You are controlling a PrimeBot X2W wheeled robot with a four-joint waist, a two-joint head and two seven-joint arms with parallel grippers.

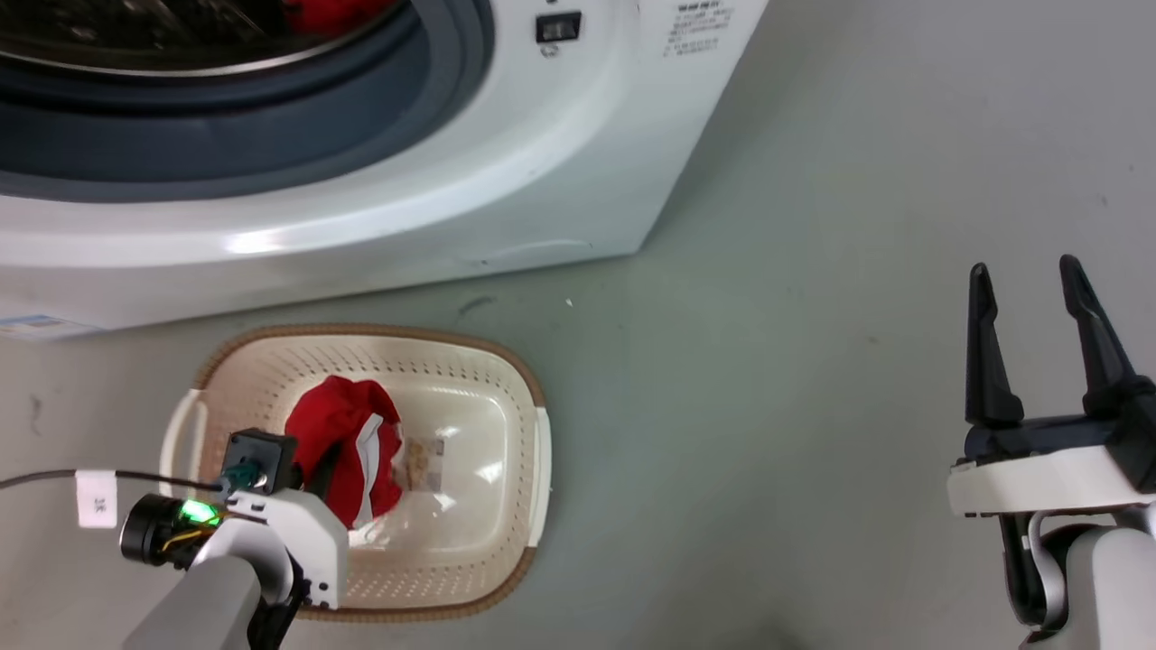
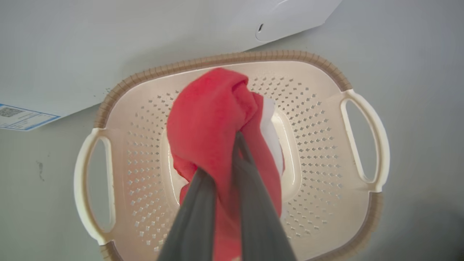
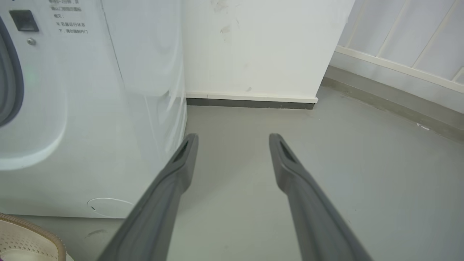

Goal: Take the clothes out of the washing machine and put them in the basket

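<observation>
Left gripper point(image 2: 223, 163) clamped on a jersey point(image 2: 206, 119) over the basket point(image 2: 224, 58); right gripper point(image 1: 1025, 266) spread and empty.

From my seat much is hidden. The jersey is bunched into a red lump with one white strip showing, so I can read no lettering on it. The left fingertips are buried in its folds, and I cannot tell whether its lower end touches the basket's bottom. Behind the basket, the washer point(image 1: 506, 162) is cut off by the head view's top edge. I see only a scrap of red cloth point(image 1: 330, 13) in its drum (presumably the other jersey). Inside the basket are the hanging jersey and, just beside it, a sticker point(image 1: 423, 462) on the bottom. The basket stands on the floor point(image 1: 813, 361) just in front of the washer. The right gripper is well to the basket's right, over bare floor.
</observation>
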